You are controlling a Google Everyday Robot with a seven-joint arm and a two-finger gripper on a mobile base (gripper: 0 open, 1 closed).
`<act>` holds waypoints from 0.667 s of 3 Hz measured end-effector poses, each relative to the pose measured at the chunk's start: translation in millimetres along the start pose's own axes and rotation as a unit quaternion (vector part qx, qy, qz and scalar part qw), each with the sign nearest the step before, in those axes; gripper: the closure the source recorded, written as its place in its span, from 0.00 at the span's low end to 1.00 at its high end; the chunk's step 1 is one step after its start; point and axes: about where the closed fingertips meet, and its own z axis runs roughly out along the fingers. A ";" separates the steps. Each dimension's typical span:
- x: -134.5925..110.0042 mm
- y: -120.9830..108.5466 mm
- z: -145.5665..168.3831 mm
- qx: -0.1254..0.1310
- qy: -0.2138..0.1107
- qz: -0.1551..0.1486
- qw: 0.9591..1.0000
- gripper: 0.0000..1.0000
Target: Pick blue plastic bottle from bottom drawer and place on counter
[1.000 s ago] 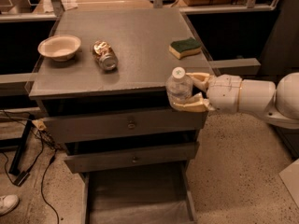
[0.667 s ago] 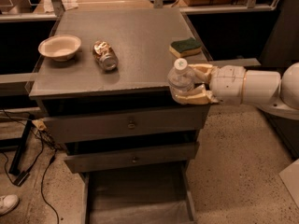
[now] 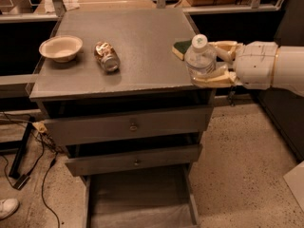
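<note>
Pick done: beige two-finger tool (image 3: 209, 64) clenched on small clear bluish plastic bottle (image 3: 200, 56), out of shallow grey bottom drawer (image 3: 137, 201), at right edge of flat grey worktop (image 3: 135, 44). Left: set down, release.

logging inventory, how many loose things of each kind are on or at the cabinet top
bowl: 1
crushed can: 1
sponge: 1
blue plastic bottle: 1, held upright in the gripper at the right edge of the counter
total: 4

Sponge (image 3: 181, 48) beside the tool (image 3: 205, 63) at right counter (image 3: 142, 37) edge; middle open.
</note>
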 end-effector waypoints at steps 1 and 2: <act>-1.1 -0.7 0.0 0.000 0.000 -0.001 1.000 1.00; -1.1 -13.9 11.8 -0.007 -0.024 0.012 1.000 1.00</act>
